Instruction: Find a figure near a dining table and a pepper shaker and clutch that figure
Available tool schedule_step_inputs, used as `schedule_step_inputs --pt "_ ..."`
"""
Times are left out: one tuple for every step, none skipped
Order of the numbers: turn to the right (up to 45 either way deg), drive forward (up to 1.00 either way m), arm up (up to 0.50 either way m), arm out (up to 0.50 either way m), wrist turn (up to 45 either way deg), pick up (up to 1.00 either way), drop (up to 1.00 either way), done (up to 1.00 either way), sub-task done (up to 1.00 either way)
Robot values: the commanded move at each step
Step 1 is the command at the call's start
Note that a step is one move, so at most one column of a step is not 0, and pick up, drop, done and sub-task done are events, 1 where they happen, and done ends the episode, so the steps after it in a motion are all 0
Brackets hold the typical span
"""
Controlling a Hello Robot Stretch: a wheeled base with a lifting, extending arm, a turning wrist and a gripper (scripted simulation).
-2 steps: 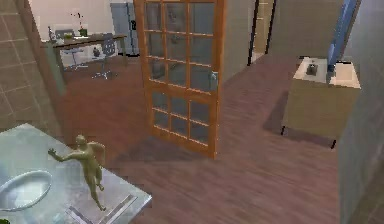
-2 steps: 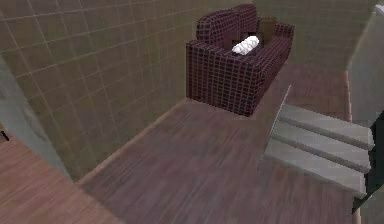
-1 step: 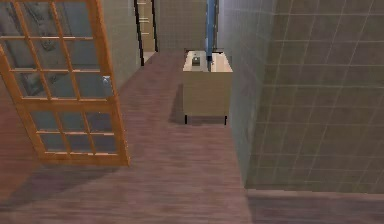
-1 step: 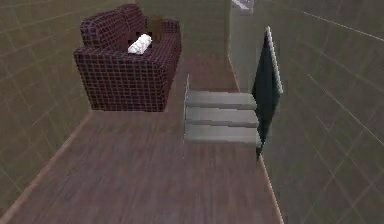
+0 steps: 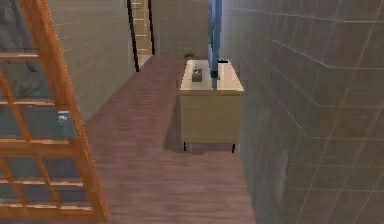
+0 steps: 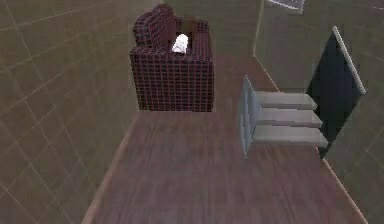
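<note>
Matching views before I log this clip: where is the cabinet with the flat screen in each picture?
Forward view: cabinet at centre, against the right-hand wall, screen upright on it.
Arm side view: a shelved unit with a dark screen at right; whether it is the same piece cannot be told.
Shared landmark: the brown plank floor.

forward: looks down at cabinet (image 5: 211, 115) ahead | arm side: down on sofa (image 6: 172, 75) | shared: wood floor (image 5: 150, 150)
</note>
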Motion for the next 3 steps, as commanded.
schedule_step_inputs --pt "-39.0 0.0 0.0 0.0 0.0 0.0 0.0 0.0 0.0" --pt "0.0 0.4 0.0 0.0 0.0 0.0 0.0 0.0 0.0" --pt "-39.0 0.0 0.0 0.0 0.0 0.0 0.0 0.0 0.0"
